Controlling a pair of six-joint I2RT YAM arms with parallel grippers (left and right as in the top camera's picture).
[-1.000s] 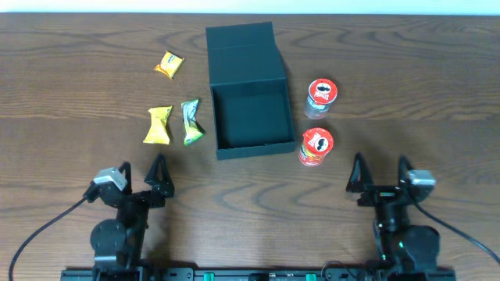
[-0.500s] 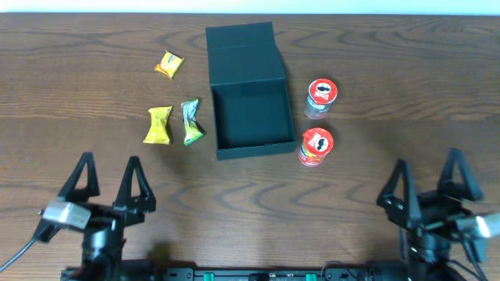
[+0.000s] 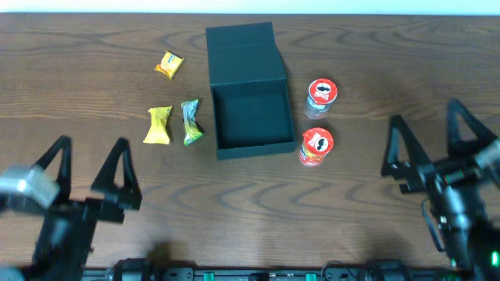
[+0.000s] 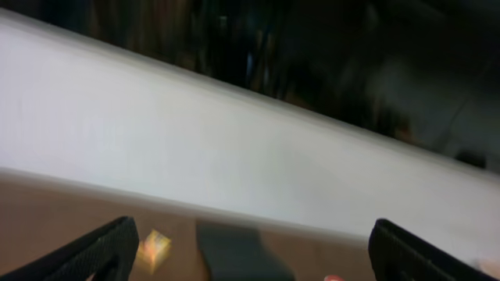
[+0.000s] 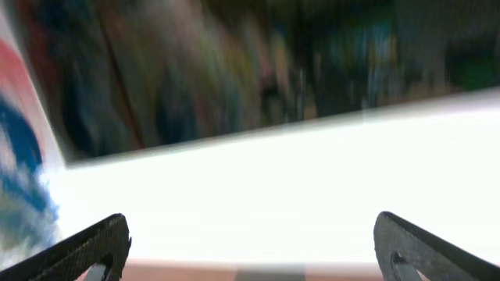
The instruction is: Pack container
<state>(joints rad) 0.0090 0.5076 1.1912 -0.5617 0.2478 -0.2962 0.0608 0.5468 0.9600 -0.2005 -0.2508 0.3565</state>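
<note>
The container (image 3: pixel 251 117) sits open at the middle of the desk's far edge, its flap lid laid back toward that edge. A far can (image 3: pixel 322 95) and a near can (image 3: pixel 316 147) stand just beside its right wall, while an orange packet (image 3: pixel 169 64), a yellow packet (image 3: pixel 158 125) and a green packet (image 3: pixel 191 122) lie on its left. The left gripper (image 3: pixel 87 168) hangs over the near-left corner and the right gripper (image 3: pixel 431 140) by the right edge, each spread wide and holding nothing.
</note>
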